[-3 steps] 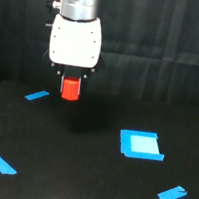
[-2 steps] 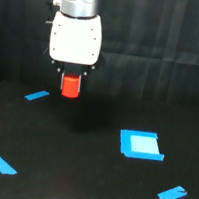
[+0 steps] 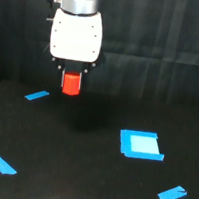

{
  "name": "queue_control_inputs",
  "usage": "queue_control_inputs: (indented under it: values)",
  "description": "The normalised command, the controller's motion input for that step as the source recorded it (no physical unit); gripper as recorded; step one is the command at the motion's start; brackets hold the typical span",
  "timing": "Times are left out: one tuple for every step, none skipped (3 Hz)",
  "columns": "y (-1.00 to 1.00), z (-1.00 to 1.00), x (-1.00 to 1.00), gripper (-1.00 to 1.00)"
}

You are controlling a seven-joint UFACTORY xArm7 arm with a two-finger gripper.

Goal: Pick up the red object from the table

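Above the table (image 3: 78, 175), the upright arm's claw (image 3: 72, 79) grips the red object (image 3: 71, 84).

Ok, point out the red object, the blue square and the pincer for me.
red object (image 3: 72, 83), exterior view, middle of its front face.
blue square (image 3: 141, 144), exterior view, its pale centre.
pincer (image 3: 73, 74), exterior view, between the dark fingertips, at the block's top.

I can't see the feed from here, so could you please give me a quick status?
Hand shut on red object. Object off the table. Nothing in the way.
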Motion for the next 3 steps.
queue_control_inputs:
  values:
    - [0.10,0.16,0.10,-0.90]
    - [0.09,-0.02,0.03,-1.00]
    - [0.07,0.04,0.04,-1.00]
